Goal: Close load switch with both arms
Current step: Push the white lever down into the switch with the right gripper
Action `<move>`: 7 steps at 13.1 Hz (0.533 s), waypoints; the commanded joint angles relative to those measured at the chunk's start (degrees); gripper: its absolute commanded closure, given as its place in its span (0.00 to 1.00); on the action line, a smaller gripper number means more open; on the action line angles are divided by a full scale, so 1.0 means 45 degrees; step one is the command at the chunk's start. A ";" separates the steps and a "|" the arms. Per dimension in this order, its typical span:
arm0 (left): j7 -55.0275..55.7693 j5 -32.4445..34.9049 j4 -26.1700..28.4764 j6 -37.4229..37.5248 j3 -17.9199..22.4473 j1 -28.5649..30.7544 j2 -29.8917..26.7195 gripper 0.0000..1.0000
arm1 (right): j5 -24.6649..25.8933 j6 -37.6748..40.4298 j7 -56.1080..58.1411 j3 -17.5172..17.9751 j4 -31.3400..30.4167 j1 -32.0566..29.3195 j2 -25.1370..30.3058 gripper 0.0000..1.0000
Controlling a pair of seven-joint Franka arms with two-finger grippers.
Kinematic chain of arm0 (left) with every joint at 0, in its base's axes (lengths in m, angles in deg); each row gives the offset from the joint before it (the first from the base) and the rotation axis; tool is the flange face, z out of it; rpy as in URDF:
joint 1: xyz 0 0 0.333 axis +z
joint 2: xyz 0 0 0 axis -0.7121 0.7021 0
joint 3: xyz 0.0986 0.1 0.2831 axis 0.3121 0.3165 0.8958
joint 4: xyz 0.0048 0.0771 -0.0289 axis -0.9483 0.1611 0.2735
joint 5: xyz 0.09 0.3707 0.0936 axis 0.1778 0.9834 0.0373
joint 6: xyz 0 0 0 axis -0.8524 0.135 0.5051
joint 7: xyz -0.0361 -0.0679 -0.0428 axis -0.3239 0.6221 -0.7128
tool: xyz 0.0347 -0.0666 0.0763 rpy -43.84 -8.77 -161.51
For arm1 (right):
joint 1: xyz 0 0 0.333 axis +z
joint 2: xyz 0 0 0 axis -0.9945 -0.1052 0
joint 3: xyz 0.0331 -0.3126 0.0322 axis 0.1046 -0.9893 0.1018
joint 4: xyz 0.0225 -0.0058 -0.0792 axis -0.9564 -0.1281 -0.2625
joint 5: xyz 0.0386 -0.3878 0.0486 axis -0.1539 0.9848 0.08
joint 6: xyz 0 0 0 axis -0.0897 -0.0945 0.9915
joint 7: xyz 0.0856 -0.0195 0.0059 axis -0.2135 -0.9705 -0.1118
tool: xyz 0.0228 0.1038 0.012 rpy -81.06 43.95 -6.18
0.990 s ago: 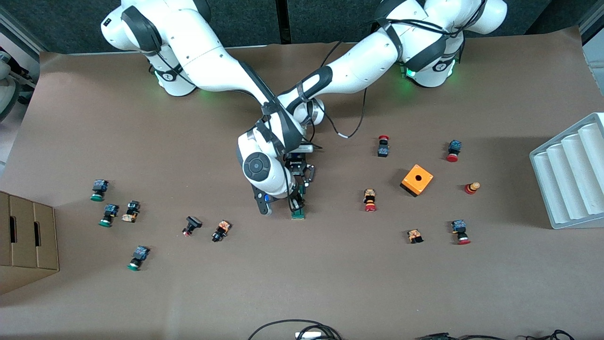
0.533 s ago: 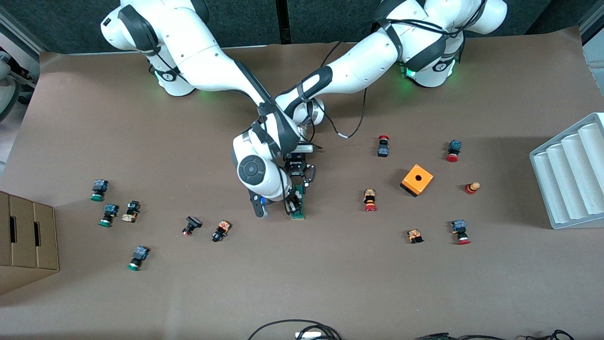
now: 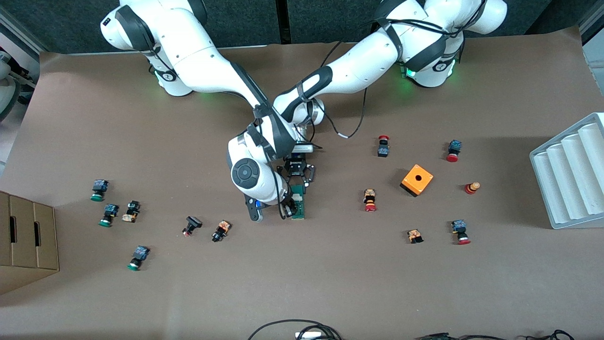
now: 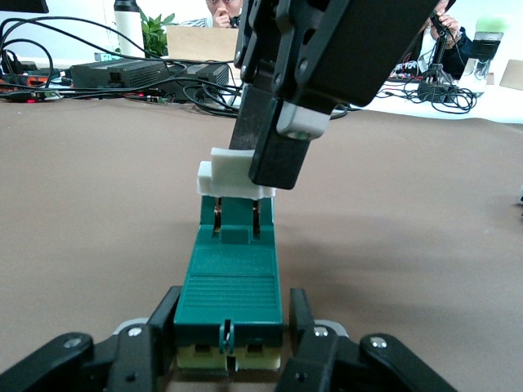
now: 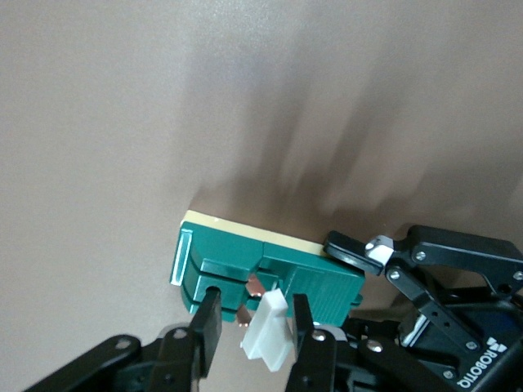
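Observation:
The load switch (image 3: 297,200), a narrow dark-green block, lies flat on the table between the two arms. My left gripper (image 3: 296,187) is shut on the end farther from the front camera; in the left wrist view the green body (image 4: 231,282) sits clamped between the black fingers (image 4: 167,314). The white tab (image 5: 268,335) sticks up near the switch's middle. My right gripper (image 5: 255,300) straddles that tab, open: one finger lies close against it, the other stands off with a gap. From the front, the right gripper (image 3: 288,207) is low over the switch.
An orange cube box (image 3: 416,180) with a hole stands toward the left arm's end. Several small push buttons lie scattered on both sides. A white ribbed tray (image 3: 571,174) and a cardboard box (image 3: 26,241) sit at the table's two ends. Cables (image 3: 302,331) lie at the front edge.
The right arm's wrist has swung a little toward its own end of the table and its fingers have drawn closer around the white tab. The left gripper and the switch have stayed put.

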 commanded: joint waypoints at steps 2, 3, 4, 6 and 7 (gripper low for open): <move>0.0237 -0.0050 -0.0407 -0.0067 0.0120 -0.0197 0.0382 0.42 | 0.0166 0.0114 -0.0102 -0.0044 0.0352 -0.0042 -0.0033 0.60; 0.0237 -0.0050 -0.0407 -0.0067 0.0120 -0.0197 0.0363 0.42 | 0.0108 0.0114 -0.0122 -0.0025 0.0352 -0.0022 -0.0014 0.60; 0.0237 -0.0050 -0.0407 -0.0067 0.0120 -0.0197 0.0363 0.42 | 0.0030 0.0114 -0.0141 -0.0024 0.0352 0.0016 -0.0014 0.60; 0.0237 -0.0050 -0.0388 -0.0067 0.0139 -0.0197 0.0382 0.42 | -0.0048 0.0095 -0.0180 0.0034 0.0352 0.0114 -0.0014 0.60; 0.0218 -0.0050 -0.0387 -0.0086 0.0140 -0.0197 0.0363 0.42 | -0.0126 0.0095 -0.0180 0.0034 0.0352 0.0115 -0.0014 0.61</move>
